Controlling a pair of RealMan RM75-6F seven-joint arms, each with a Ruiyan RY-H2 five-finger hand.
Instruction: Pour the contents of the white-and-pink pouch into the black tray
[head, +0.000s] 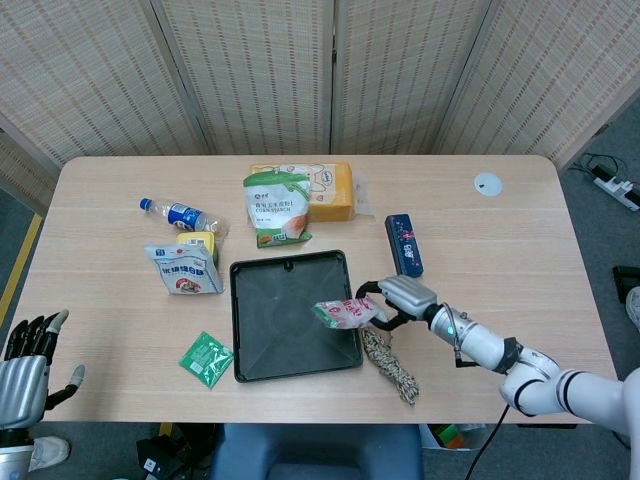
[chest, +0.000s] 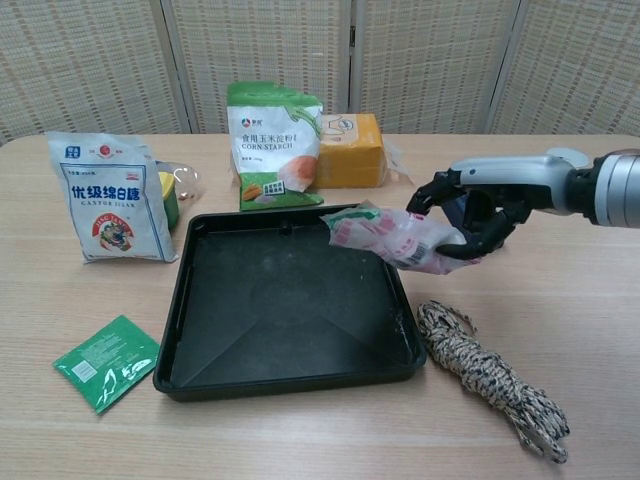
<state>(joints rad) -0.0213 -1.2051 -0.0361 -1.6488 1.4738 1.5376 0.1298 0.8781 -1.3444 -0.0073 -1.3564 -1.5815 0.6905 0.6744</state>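
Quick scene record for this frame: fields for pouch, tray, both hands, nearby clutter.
pouch: white-and-pink pouch, held tilted, its free end over the tray's right side
tray: black tray, nothing visible inside yet
right robot hand: right robot hand grips the pouch above the tray's right rim
left robot hand: left robot hand off the table's near left corner, fingers apart, holding nothing
beside tray, right: coiled rope
beside tray, left: green packet, sugar bag
behind tray: corn starch bag, orange pack

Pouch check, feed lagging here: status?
Right hand holds pouch over tray edge. Left hand open, idle. Nothing poured; rope beside tray.
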